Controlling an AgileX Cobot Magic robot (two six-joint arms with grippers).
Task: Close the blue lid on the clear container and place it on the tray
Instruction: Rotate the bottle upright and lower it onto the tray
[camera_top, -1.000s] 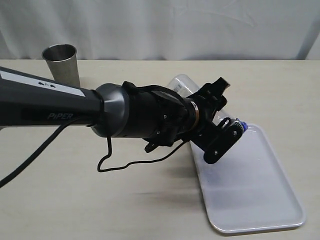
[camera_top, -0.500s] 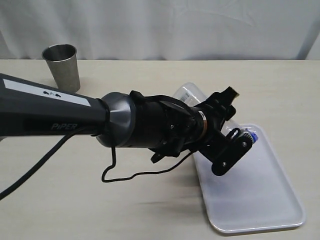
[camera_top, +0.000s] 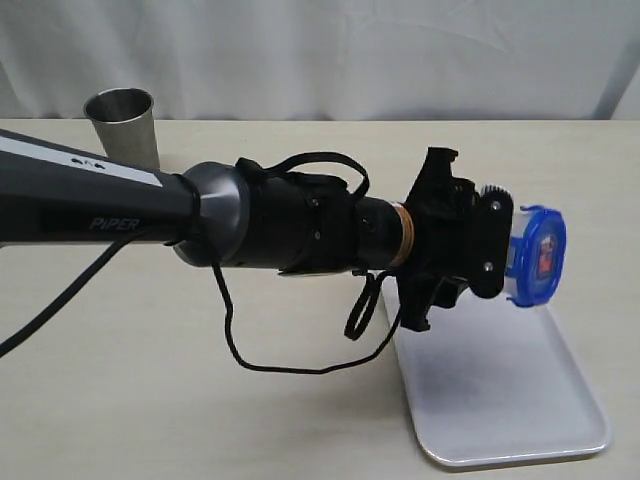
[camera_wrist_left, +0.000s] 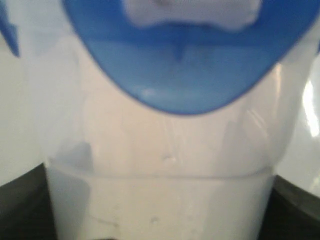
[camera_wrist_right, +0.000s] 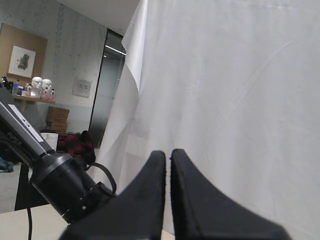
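My left gripper (camera_top: 492, 250) is shut on the clear container (camera_top: 513, 256), holding it on its side in the air above the far end of the white tray (camera_top: 500, 400). The blue lid (camera_top: 541, 255) sits on the container's mouth, label sticker facing right; I cannot tell whether its flaps are snapped down. In the left wrist view the clear container (camera_wrist_left: 165, 165) fills the picture and the blue lid (camera_wrist_left: 185, 70) shows at its far end. My right gripper (camera_wrist_right: 168, 159) is shut on nothing, raised toward the white curtain and out of the exterior view.
A grey steel cup (camera_top: 125, 125) stands at the back left of the beige table (camera_top: 250, 420). The left arm's black cable (camera_top: 290, 365) hangs in a loop just above the table, left of the tray. A white curtain (camera_top: 350, 50) closes off the back.
The left wrist has rolled and swung to the right, carrying the container up over the tray; the lid now faces right in plain sight. The right gripper stays shut.
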